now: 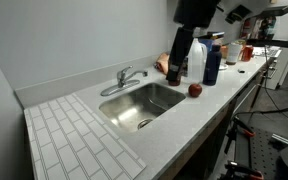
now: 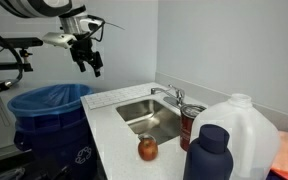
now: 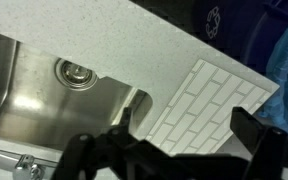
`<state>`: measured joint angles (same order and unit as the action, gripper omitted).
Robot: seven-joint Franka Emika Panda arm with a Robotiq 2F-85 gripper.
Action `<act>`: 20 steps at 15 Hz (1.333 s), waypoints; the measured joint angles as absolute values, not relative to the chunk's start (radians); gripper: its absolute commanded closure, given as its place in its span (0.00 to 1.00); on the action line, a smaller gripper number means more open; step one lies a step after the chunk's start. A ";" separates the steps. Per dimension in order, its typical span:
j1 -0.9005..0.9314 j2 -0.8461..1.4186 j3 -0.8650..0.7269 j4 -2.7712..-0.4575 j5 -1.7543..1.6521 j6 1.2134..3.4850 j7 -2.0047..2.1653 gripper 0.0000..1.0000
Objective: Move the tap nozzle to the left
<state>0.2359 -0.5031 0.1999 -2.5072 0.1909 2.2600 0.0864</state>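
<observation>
**A:** Where is your claw right now?

**B:** My claw (image 2: 91, 64) hangs high above the white tabletop, touching nothing. In the wrist view my dark fingers (image 3: 94, 155) stand wide apart with nothing between them.

**A:** And the tap?

**B:** The slim, shiny chrome tap nozzle (image 1: 124, 78) stands at the back edge of the tabletop, just behind the rectangular steel sink basin (image 1: 149, 98). It is well apart from my claw. The wrist view catches only a bit of chrome at its lower left corner.

**A:** What else is on the top?

**B:** A white brick-patterned mat (image 1: 79, 135) covers one end of the tabletop beside the basin. A round red apple (image 1: 195, 90) sits near the front edge on the basin's other side. A blue plastic recycling bin (image 2: 49, 105) stands off the mat's end.
</observation>
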 measured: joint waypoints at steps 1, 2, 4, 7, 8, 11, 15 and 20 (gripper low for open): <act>0.219 -0.483 0.199 -2.493 0.160 2.260 0.086 0.00; 0.198 -0.459 0.198 -2.474 0.126 2.260 0.086 0.00; 0.156 -0.401 0.197 -2.424 0.056 2.259 0.087 0.00; 0.114 -0.310 0.197 -2.328 -0.039 2.256 0.104 0.00; 0.103 -0.281 0.196 -2.299 -0.071 2.256 0.111 0.00; 0.072 -0.199 0.193 -2.228 -0.187 2.256 0.140 0.00; 0.043 -0.110 0.172 -2.176 -0.365 2.260 0.203 0.00; 0.037 -0.021 0.126 -2.150 -0.527 2.323 0.316 0.00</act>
<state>0.0371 -0.0214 0.1259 -2.1503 -0.5273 2.3234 0.3156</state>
